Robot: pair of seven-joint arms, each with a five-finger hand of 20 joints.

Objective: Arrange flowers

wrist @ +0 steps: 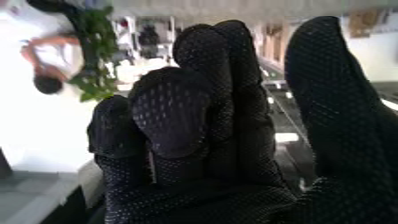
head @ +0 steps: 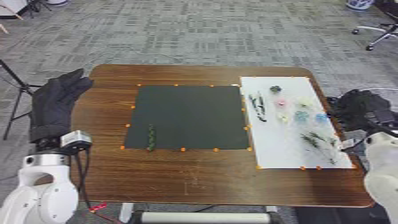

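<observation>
A green stem (head: 151,137) lies on a dark square mat (head: 191,112) near the corner where the mat's left and near edges meet, pointing lengthwise toward the far edge of the brown tabletop (head: 178,175). To the mat's right, a white board (head: 274,147) carries the other flowers and greenery. A dark green bloom (head: 275,89) sits near the middle of the board's far edge, with dark leafy stems (head: 258,106) along its left edge. A pink flower (head: 282,103), a pale yellow flower (head: 284,118) and two blue flowers (head: 301,116) lie around its middle, the second blue one close to the right edge. Green sprigs (head: 312,140) spread across the nearer half. Small orange marks (head: 183,149) dot the borders of mat and board.

The robot's left hand (head: 57,107) is just outside the tabletop's left edge, its fingers extended close together, holding nothing. Opposite, the right hand (head: 362,112) is at the tabletop's right edge, beside the board; the wrist view shows its fingers (wrist: 235,90) loosely raised, the thumb (wrist: 324,80) well apart from them, with nothing held between.
</observation>
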